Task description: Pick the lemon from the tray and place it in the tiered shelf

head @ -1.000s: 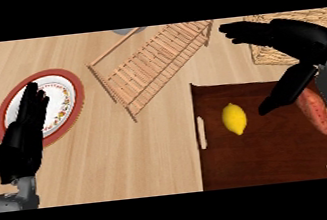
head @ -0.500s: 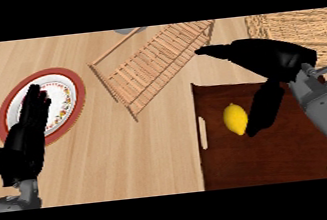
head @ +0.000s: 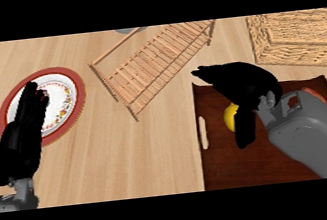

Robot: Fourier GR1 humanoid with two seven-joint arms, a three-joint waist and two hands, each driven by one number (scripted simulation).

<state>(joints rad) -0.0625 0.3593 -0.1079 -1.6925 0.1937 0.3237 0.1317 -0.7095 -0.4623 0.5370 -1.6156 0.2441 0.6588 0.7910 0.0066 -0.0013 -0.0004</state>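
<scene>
- Lemon (head: 231, 115) lies on the dark brown tray (head: 224, 161) in the head view, toward the tray's upper half, and only a small yellow patch of it shows because the right hand (head: 239, 81) sits over it.
- The right hand is cupped directly above the lemon, its fingers bent downward and its thumb hanging down the lemon's near side; whether they actually touch or clasp the fruit cannot be told from here.
- The grey right forearm (head: 310, 132) covers the tray's right part.
- The tiered shelf (head: 151, 65), a frame of pale wooden slats, lies on the wooden counter (head: 149, 158) up and to the left of the tray, apart from the lemon.
- A woven basket (head: 300, 37) sits at the upper right, beyond the tray.
- The left hand (head: 27, 129) rests at the left edge with straight fingers pointing up, holding nothing, over a red-rimmed plate (head: 73, 99).
</scene>
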